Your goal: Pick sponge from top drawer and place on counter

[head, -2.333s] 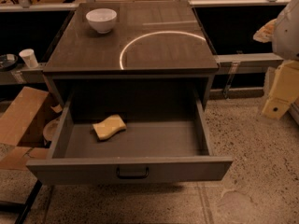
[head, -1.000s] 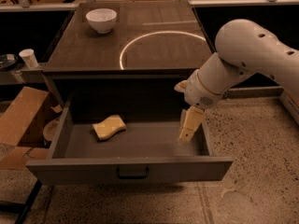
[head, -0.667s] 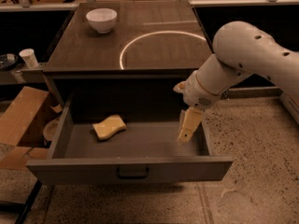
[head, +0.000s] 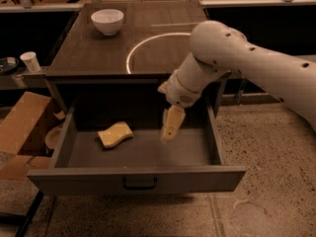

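Claw (head: 170, 127) low inside the open top drawer (head: 138, 179), just right of the sponge (head: 115, 134) and apart from it.
Spread wide open. Likely slips from here: closing too far right and catching nothing; pressing the soft pad flat on the drawer floor, or shoving it toward the left wall instead of pinching it; knocking the wrist on the front edge of the desk (head: 89, 53) when lifting; bumping the white bowl (head: 107, 21) up there.

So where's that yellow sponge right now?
In the camera view, the sponge lies flat in the open top drawer, left of centre. The gripper hangs to its right, not touching it.
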### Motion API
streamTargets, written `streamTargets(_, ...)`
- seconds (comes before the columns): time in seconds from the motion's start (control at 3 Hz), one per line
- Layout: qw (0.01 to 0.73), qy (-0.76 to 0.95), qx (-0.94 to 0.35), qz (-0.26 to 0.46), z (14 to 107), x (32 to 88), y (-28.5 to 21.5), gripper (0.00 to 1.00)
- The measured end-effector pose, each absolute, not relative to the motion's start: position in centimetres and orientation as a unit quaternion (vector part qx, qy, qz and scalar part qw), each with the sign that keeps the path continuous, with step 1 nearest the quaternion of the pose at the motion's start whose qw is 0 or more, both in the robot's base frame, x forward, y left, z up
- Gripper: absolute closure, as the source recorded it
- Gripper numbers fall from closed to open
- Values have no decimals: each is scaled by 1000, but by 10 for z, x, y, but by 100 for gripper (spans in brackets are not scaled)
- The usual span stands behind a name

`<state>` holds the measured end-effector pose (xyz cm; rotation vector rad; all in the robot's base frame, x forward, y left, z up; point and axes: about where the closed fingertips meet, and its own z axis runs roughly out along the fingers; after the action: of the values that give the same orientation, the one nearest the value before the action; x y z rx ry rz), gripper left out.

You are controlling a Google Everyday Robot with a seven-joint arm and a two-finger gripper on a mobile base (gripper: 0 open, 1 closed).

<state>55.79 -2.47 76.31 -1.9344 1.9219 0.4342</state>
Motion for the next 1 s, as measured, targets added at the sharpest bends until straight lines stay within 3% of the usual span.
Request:
streamTargets(0.33,203,662,-704,158,792,583,32,0)
streamTargets(1.0,193,662,-707,156,783,584,37,0)
